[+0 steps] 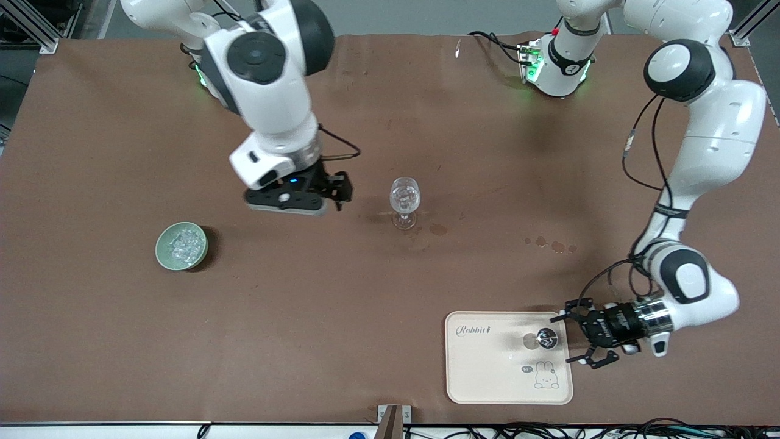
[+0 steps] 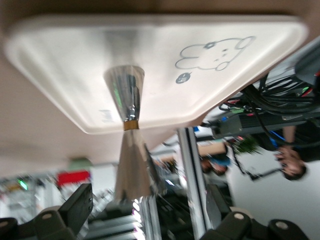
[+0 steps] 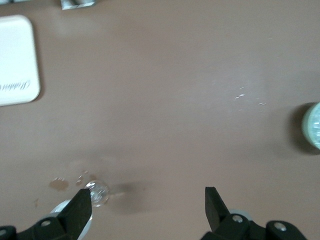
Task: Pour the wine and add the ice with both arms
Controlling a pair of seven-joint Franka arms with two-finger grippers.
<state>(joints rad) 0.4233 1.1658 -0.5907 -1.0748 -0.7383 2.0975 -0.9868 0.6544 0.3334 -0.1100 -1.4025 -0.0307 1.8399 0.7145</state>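
Risk: the jigger, a narrow-waisted, top-heavy item standing upright on the tray, is likely to tip and spill the wine if 1 finger of the left gripper touches it before the other; the wine glass, thin-stemmed, could be knocked by the right gripper. Position: jigger directly ahead of the left gripper, just short of its wide-spread fingers, untouched. Right gripper, fingers wide and empty, hangs over the counter between the wine glass and the bowl of ice.
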